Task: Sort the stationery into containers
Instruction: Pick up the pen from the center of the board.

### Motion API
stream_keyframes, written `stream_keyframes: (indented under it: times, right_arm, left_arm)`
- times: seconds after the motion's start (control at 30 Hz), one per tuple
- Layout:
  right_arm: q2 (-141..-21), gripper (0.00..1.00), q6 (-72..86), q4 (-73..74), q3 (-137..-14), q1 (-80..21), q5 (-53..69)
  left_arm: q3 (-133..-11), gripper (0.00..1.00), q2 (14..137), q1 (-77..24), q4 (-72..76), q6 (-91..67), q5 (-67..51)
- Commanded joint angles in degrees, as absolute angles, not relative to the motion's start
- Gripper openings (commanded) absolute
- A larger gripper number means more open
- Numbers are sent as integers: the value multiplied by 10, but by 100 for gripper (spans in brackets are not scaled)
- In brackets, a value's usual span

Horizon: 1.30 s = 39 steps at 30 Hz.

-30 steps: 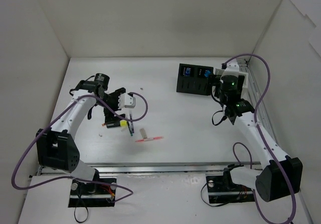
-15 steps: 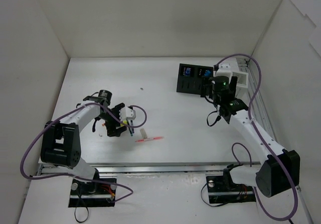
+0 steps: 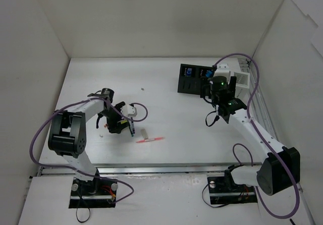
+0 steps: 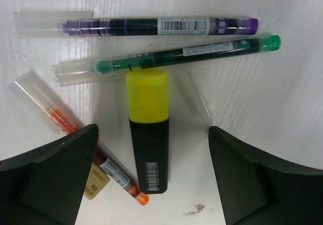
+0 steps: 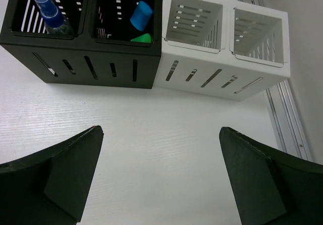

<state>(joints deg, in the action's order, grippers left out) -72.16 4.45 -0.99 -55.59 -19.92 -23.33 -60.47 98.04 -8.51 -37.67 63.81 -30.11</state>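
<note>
**binwatcher:** The left gripper is spread wide with nothing pinched, sitting low over the pile. The yellow highlighter with the black barrel lies right in the gap between its fingers. Its yellow cap points away from the wrist, and it touches neither finger as far as the wrist view shows.

**deskrat:** Yep. The cap end sits right up against the green pen, and the purple pen lies just beyond that, roughly parallel. An orange pen with a clear cap runs diagonally and passes close by the finger on that view's left side. All of it lies flat on the white table.

**binwatcher:** And the right arm?

**deskrat:** The right gripper is opened up too, holding nothing, and it hangs in front of the containers. The black box with the slotted front has the clear blue-capped bottle in its left compartment. The right compartment holds a blue piece and a green piece, but it's hard to tell what those two are. The white box butts against the black one's right side.

**binwatcher:** From the top camera, the thin red pen lies on the table near the left gripper, toward the middle. A small pale eraser sits just beside it. Both are well apart from the boxes at the far right.
</note>
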Motion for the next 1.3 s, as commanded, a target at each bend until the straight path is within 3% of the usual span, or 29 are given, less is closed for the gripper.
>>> stream_keyframes:
  times: [0.0, 0.23, 0.7, 1.0, 1.27]
  right_arm:
    - [-724, 98, 43, -32, -585, -204, -258]
    - [-715, 98, 45, -32, -584, -207, -261]
    - [-679, 98, 86, -31, -572, -210, -216]
    - [-658, 98, 96, -31, -568, -214, -212]
    - [-633, 98, 84, -28, -571, -230, -210]
  left_arm:
    - [-642, 85, 987, -81, -400, 648, -296]
    - [-611, 58, 965, -81, -382, 644, -287]
    - [-574, 43, 942, -81, -374, 634, -286]
    - [-555, 23, 926, -81, -363, 633, -283]
    - [-642, 13, 894, -41, -433, 630, -304]
